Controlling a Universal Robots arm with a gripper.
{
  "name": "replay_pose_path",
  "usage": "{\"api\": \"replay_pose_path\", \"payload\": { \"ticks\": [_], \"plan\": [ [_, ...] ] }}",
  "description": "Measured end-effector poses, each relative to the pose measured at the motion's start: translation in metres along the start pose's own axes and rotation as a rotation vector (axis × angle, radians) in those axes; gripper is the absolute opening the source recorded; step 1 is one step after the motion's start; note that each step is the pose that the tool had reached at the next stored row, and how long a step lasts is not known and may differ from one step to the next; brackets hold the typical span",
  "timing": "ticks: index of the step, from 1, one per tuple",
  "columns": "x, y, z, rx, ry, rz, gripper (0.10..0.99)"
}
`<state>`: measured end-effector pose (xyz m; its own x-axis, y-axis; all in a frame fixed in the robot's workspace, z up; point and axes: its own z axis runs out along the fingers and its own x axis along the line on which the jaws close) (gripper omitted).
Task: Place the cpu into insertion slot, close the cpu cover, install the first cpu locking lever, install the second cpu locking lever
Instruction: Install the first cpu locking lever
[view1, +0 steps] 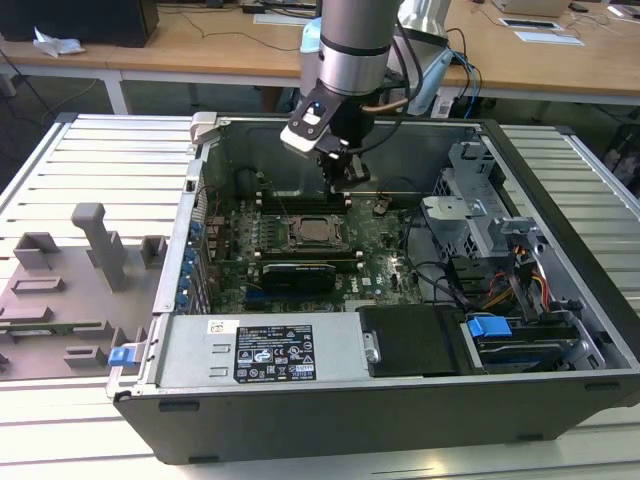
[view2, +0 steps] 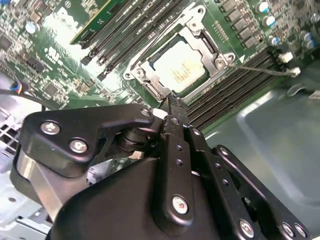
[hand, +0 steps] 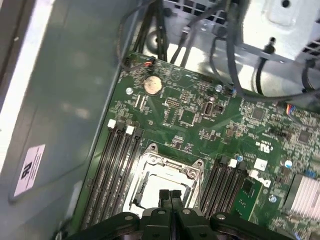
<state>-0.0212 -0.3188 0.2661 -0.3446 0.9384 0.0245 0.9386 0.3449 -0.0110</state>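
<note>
The cpu (view2: 180, 67) lies flat in the insertion slot (view1: 312, 232) in the middle of the green motherboard, its silvery top showing. The cpu cover (view2: 216, 56) lies down around it as a metal frame. A thin metal lever (view2: 265, 67) sticks out from one socket corner across the memory slots. My gripper (view2: 172, 102) hovers just above the socket's edge, fingers pressed together with nothing between them. In the first wrist view the fingertips (hand: 170, 194) hide part of the socket frame (hand: 192, 172). In the exterior view the gripper (view1: 345, 180) hangs just behind the socket.
Black memory slots (hand: 112, 165) flank the socket on both sides. A long black card (view1: 298, 272) sits in front of it. Cables and a drive cage (view1: 480, 215) fill the case's right side. Grey fixtures (view1: 90, 250) stand on the table at the exterior view's left.
</note>
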Motion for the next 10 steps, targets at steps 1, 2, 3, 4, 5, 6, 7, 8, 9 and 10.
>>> {"api": "replay_pose_path", "payload": {
  "ticks": [1,2,3,4,5,6,7,8,9,10],
  "plan": [
    [0.0000,0.0000,0.0000,0.001,-0.0004,-0.030,0.106],
    [0.0000,0.0000,0.0000,0.001,-0.0006,-0.050,0.106],
    [0.0000,0.0000,0.0000,0.002,-0.0007,-0.063,0.106],
    [0.0000,0.0000,0.0000,0.002,-0.0009,-0.085,0.106],
    [0.0000,0.0000,0.0000,0.002,-0.0011,-0.099,0.106],
    [0.0000,0.0000,0.0000,0.003,-0.0013,-0.118,0.106],
    [0.0000,0.0000,0.0000,0.003,-0.0015,-0.137,0.106],
    [0.0000,0.0000,0.0000,0.004,-0.0017,-0.157,0.106],
    [0.0000,0.0000,0.0000,0.004,-0.0019,-0.168,0.106],
    [0.0000,0.0000,0.0000,0.004,-0.0020,-0.182,0.106]
  ]
}}
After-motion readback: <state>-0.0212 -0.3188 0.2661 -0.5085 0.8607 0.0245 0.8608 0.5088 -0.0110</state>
